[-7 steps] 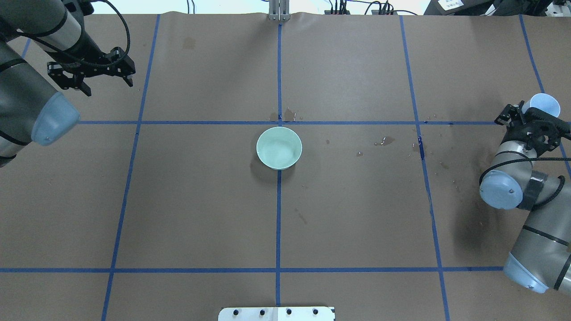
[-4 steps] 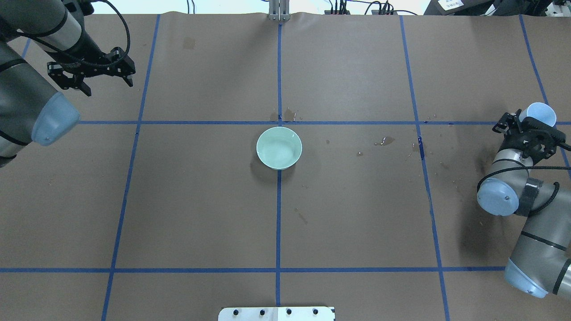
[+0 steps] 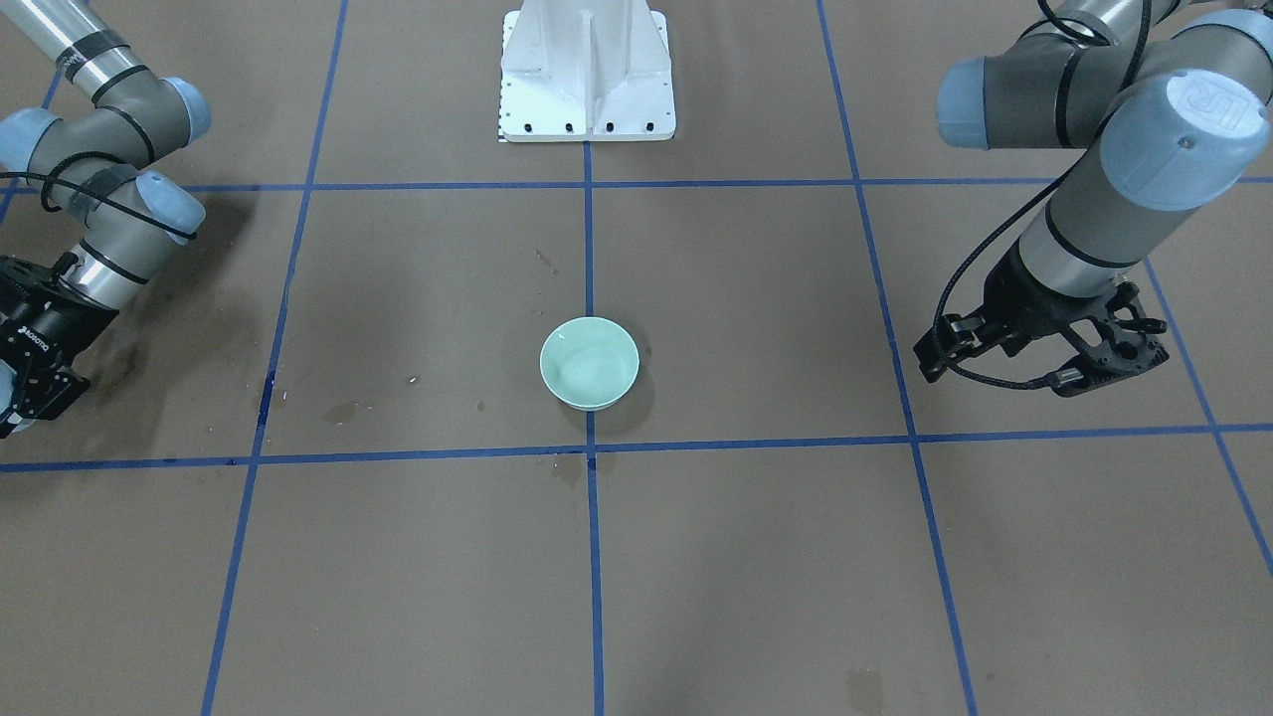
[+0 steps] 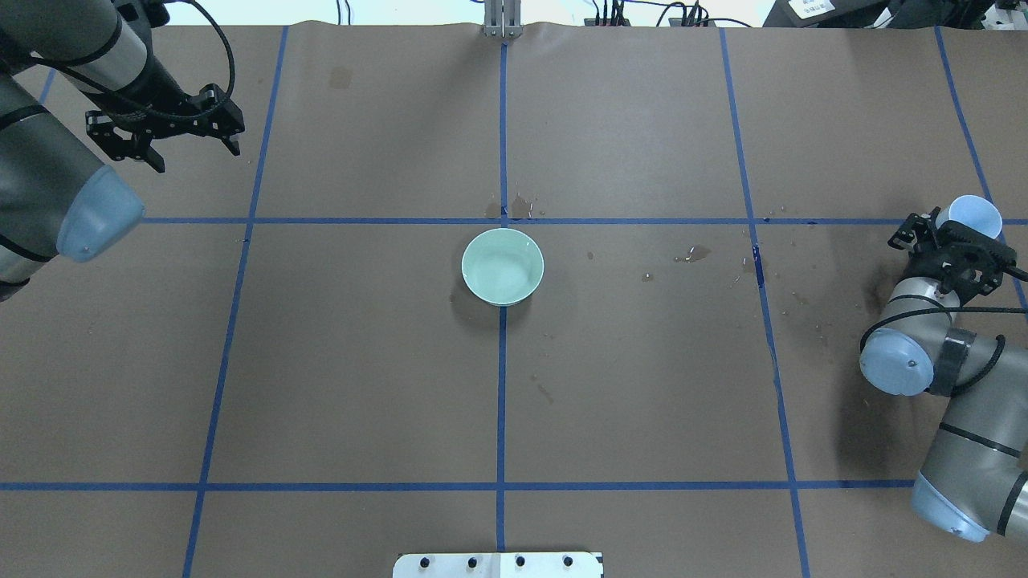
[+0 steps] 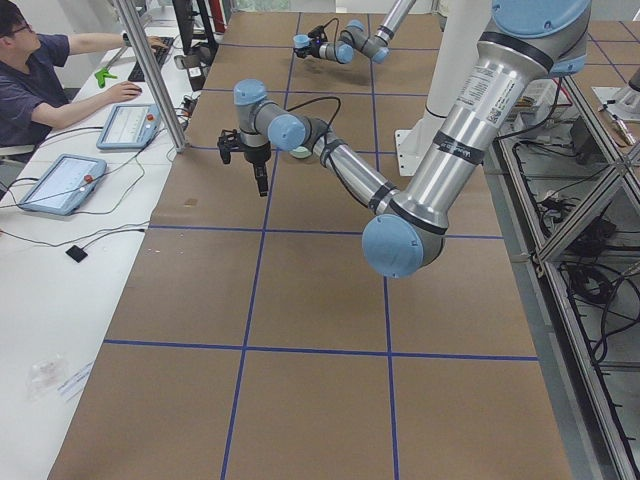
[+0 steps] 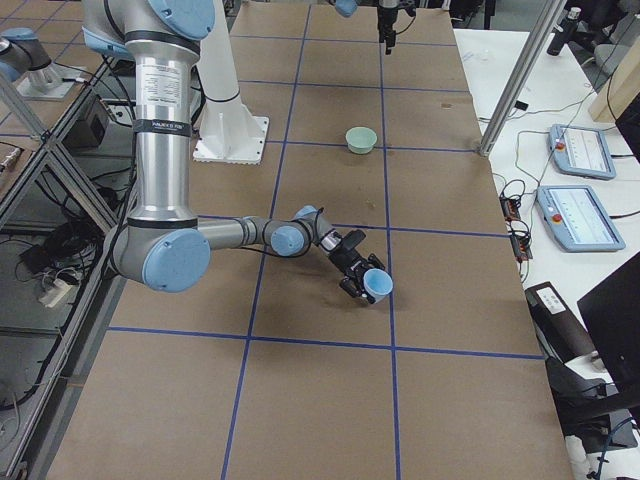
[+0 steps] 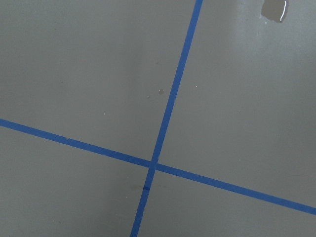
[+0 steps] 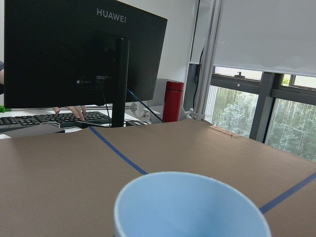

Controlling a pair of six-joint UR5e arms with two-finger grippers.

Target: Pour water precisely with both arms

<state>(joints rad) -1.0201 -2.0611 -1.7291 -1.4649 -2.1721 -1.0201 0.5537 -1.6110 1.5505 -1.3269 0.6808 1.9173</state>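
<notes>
**Operator:** At the right end of the surface [image 4: 642, 385], locate right gripper [image 4: 960, 234]. State?

**Technician:** Clamped around light-blue cup [image 4: 974, 215], held clear of the surface. Mouth facing up, cup about upright. Cannot confirm water inside from the right wrist view; only bare blue wall visible.

**Operator:** Pour target?

**Technician:** Pale green bowl [image 4: 503, 266], upright at centre, well apart from cup, toward the robot's left. Expect the cup to be set down at the right end.

**Operator:** Left gripper [image 4: 197, 159]?

**Technician:** Spread open, empty, hovering over the far left of the surface. Likewise well apart from bowl.

**Operator:** Cautions?

**Technician:** Note wet patches [image 4: 695, 254] lying between bowl and cup. Keep cup level while setting it down.
</notes>
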